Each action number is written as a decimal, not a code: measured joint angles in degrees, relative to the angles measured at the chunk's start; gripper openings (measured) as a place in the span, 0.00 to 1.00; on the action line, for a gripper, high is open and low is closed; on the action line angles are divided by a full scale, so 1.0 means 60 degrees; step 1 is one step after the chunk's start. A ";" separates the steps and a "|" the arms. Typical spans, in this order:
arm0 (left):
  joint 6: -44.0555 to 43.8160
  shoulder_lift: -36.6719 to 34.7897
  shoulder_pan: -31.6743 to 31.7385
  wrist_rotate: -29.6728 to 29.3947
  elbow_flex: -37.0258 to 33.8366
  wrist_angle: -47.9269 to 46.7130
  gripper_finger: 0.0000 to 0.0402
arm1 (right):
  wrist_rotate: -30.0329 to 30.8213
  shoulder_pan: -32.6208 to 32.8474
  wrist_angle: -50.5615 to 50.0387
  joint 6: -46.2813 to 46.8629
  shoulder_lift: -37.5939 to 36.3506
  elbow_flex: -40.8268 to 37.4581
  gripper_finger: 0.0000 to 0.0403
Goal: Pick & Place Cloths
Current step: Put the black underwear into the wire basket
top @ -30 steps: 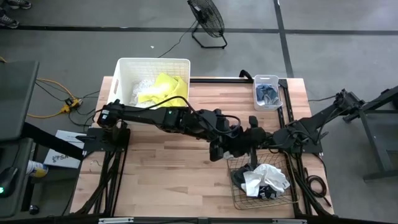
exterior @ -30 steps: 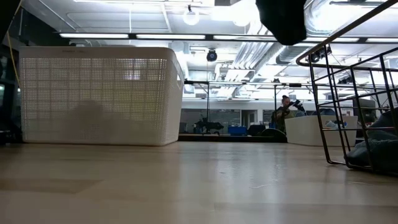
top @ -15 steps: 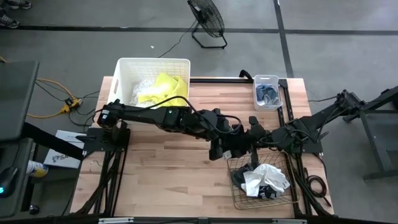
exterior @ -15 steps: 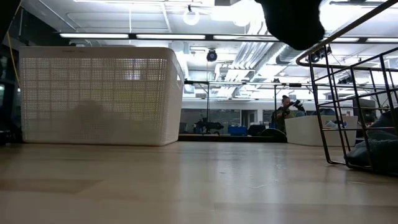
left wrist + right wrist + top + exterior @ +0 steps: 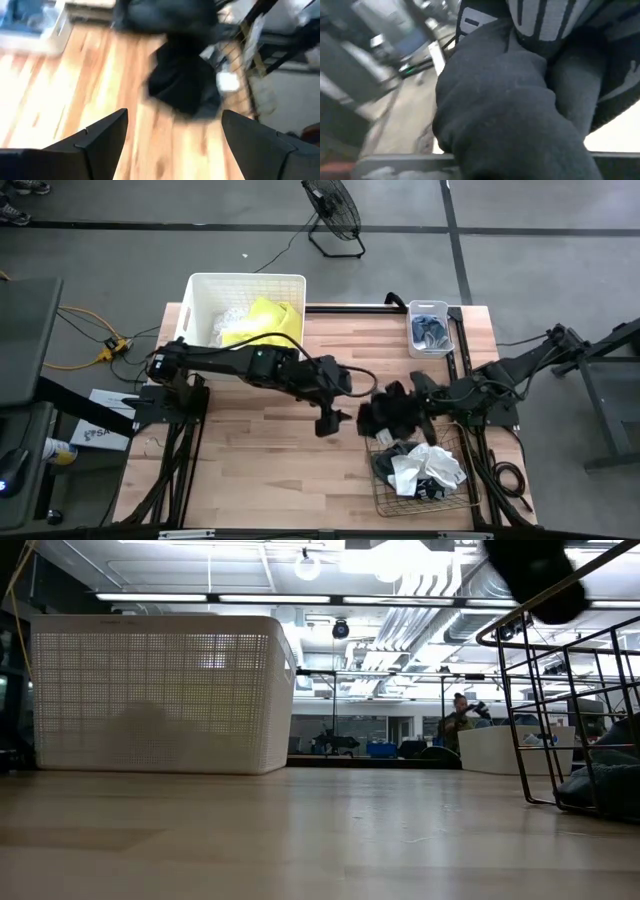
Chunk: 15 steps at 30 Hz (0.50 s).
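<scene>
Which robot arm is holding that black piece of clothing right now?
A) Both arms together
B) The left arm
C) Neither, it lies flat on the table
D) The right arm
D: the right gripper is shut on the black cloth beside the wire basket, while the left gripper is open and apart from it.

My left arm reaches across the middle of the table. Its left gripper (image 5: 329, 423) points down, with its two fingers (image 5: 95, 137) spread wide and nothing between them. My right arm comes in from the right side. Its right gripper (image 5: 408, 406) is squeezed tight on a black cloth (image 5: 385, 412).
</scene>
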 joint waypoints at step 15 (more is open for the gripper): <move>-0.0812 -0.0160 0.0000 -0.0600 -0.0014 -0.1845 0.79 | -0.3162 0.1249 -0.3060 0.3407 -0.0128 0.0004 0.08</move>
